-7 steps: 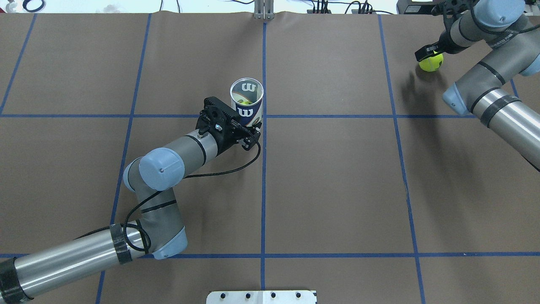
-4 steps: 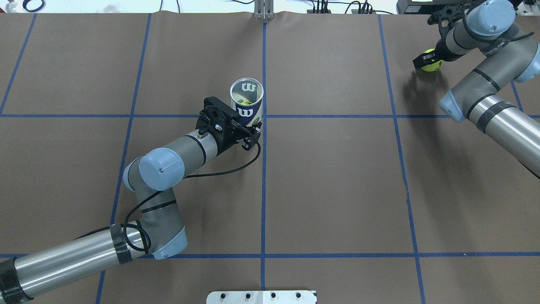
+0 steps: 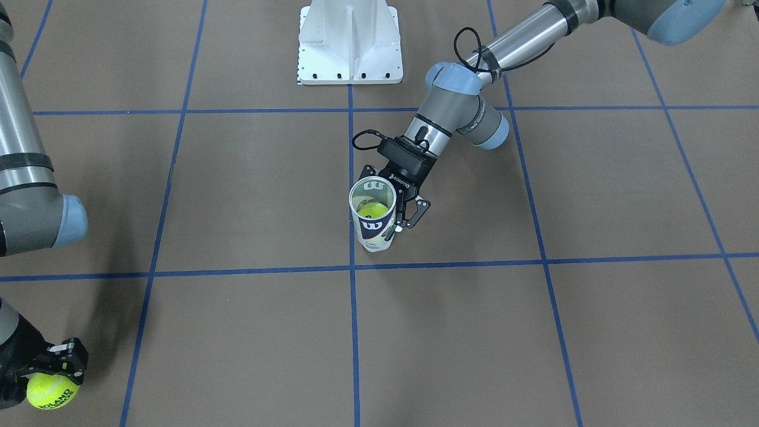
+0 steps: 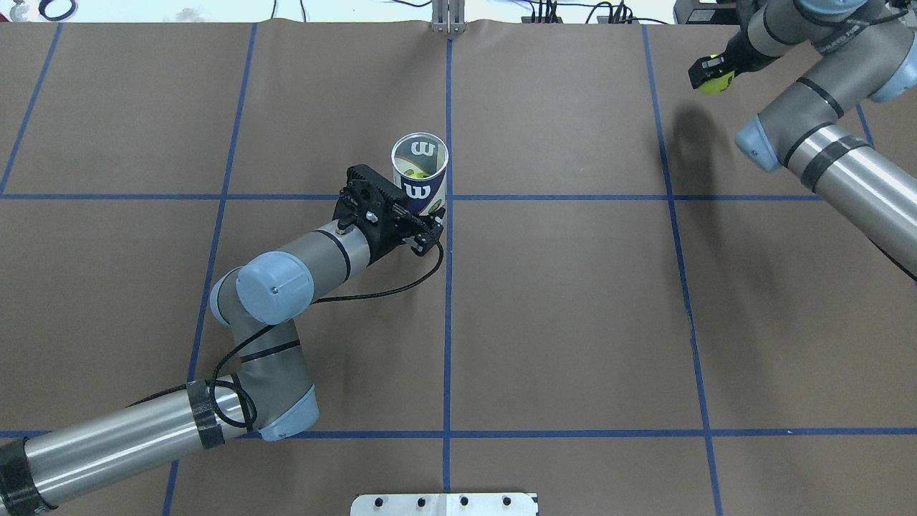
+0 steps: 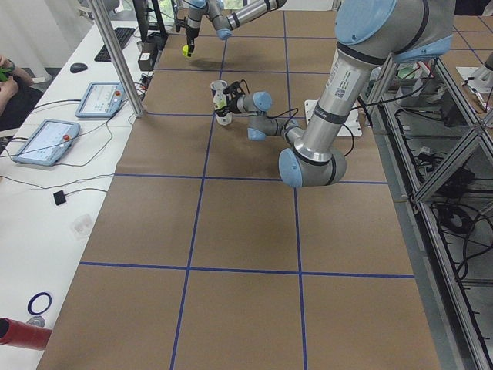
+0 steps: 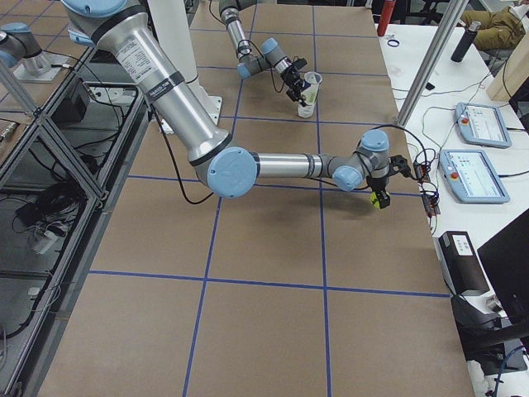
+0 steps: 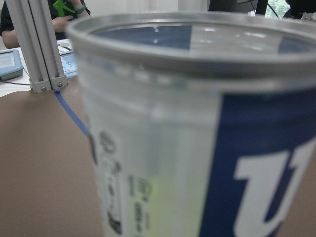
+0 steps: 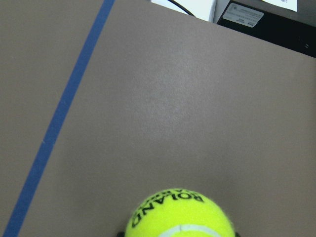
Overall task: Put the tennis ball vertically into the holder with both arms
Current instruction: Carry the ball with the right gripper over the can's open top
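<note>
— Where's the holder (image 4: 419,172) standing?

— Upright near the middle of the table (image 4: 573,322), just beside the centre blue tape line (image 4: 448,344), with its metal rim facing up. The left gripper (image 4: 421,209) has its fingers pressed against the tube about halfway up, one on either side. I can see a yellow ball (image 3: 373,210) lying inside.

— And the other arm?

— The right gripper (image 4: 708,70) is pinching a tennis ball (image 3: 51,392) out at the far right corner, close to where the brown paper ends. A black box (image 4: 706,11) and some cables sit just past that edge, so it's tight over there. The ball and the holder are well apart, with more than a whole taped square of brown paper between them.

— Anything else along the edges?

— An aluminium post (image 4: 448,18) at the far edge on the centre line, and the white base plate (image 4: 444,504) at the near edge.

— What's changed in the last second?

— The tennis ball has come up off the paper and gone toward the far edge. Its shadow (image 4: 680,143) now lies apart from it instead of right beside it. The right arm (image 4: 845,172) has swung that way too. The left arm (image 4: 272,287) and the holder haven't shifted.
</note>
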Robot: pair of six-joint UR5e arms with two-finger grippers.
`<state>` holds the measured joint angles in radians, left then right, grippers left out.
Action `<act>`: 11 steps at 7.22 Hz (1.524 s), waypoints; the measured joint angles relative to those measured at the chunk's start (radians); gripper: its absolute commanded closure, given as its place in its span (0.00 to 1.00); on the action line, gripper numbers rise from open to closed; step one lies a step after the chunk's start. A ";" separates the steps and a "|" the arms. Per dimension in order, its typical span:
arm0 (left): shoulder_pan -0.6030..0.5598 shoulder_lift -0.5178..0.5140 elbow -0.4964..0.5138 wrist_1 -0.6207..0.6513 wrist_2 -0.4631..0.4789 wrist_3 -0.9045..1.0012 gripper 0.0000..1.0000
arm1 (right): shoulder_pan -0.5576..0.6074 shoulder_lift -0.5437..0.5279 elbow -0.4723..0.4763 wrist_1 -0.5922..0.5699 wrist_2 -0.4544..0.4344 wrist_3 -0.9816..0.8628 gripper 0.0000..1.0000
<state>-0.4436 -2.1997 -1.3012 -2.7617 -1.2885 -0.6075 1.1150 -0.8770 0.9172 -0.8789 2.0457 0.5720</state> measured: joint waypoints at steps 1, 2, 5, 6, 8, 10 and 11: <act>0.000 0.000 0.000 0.000 0.000 0.000 0.26 | 0.002 0.036 0.072 -0.049 0.063 0.123 1.00; 0.000 0.000 0.000 0.000 0.000 0.000 0.26 | -0.004 0.072 0.165 -0.123 0.131 0.260 1.00; 0.001 -0.002 -0.001 0.002 0.000 0.000 0.26 | -0.125 0.168 0.418 -0.282 0.253 0.653 1.00; 0.002 -0.003 -0.001 0.002 0.000 0.000 0.26 | -0.179 0.203 0.449 -0.294 0.258 0.752 1.00; 0.001 -0.003 -0.001 0.002 0.000 0.000 0.26 | -0.250 0.242 0.485 -0.322 0.258 0.845 1.00; 0.001 -0.003 0.000 0.003 0.000 0.000 0.26 | -0.285 0.245 0.523 -0.376 0.257 0.859 1.00; 0.001 -0.003 0.000 0.004 0.000 0.000 0.26 | -0.301 0.245 0.529 -0.388 0.252 0.861 1.00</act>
<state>-0.4423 -2.2023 -1.3009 -2.7581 -1.2885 -0.6075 0.8141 -0.6322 1.4464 -1.2673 2.2981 1.4326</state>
